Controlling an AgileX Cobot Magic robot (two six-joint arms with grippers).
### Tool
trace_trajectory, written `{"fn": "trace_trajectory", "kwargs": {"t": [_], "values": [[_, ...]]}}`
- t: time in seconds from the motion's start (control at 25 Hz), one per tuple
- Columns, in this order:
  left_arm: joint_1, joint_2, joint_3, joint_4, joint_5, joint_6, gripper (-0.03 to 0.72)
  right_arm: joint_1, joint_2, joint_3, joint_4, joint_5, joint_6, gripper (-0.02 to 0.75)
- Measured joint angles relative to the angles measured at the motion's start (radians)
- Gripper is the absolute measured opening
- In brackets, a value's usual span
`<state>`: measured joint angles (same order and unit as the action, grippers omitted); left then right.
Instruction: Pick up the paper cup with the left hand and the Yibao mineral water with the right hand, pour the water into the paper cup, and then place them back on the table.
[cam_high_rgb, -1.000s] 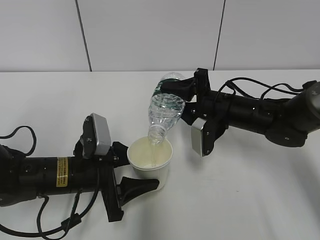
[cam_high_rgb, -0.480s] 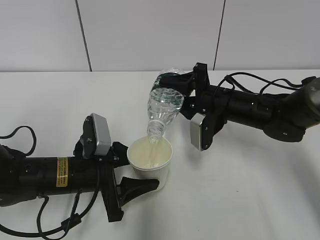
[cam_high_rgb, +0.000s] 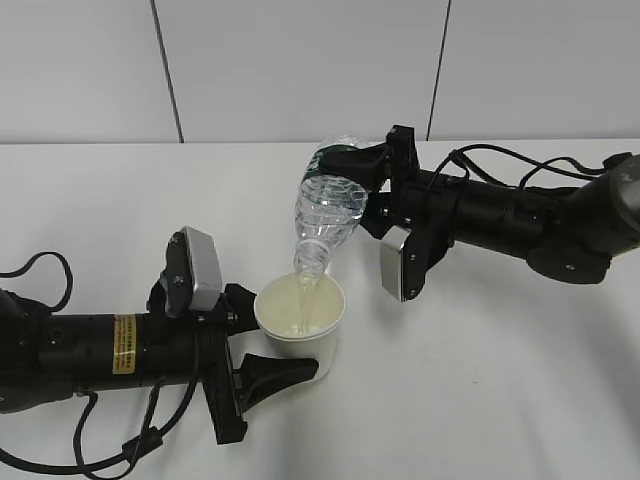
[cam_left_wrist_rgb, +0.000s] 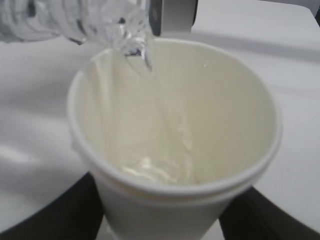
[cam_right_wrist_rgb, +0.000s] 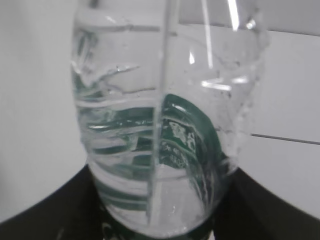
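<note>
Left hand (cam_high_rgb: 262, 368) clamped on paper cup (cam_high_rgb: 300, 318), held just above table (cam_high_rgb: 520, 380). Right hand (cam_high_rgb: 372, 190) clamped on Yibao mineral water (cam_high_rgb: 328, 215), tipped neck-down over cup rim. Pour underway, cup partly filled. Left: finishing pour, setting both down.

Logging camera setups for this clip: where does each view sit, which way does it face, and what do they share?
Exterior: chest height in front, slanting down at the table; shows both arms, left gripper, right gripper.
Left wrist: behind the paper cup, looking into it; finger tips show.
Right wrist: close behind the Yibao mineral water; dark fingers at bottom.
Shared: bottle mouth over cup, in exterior and left wrist.
</note>
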<state>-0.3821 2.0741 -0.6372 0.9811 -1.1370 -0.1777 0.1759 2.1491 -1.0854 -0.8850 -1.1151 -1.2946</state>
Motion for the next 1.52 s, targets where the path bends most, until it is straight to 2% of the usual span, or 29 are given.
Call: {"fn": "trace_trajectory", "kwargs": {"t": [1.52], "values": [[0.0, 0.002, 0.0, 0.0, 0.002, 0.0, 0.461, 0.0, 0.0, 0.0, 0.0, -0.006, -0.023, 0.394]]}}
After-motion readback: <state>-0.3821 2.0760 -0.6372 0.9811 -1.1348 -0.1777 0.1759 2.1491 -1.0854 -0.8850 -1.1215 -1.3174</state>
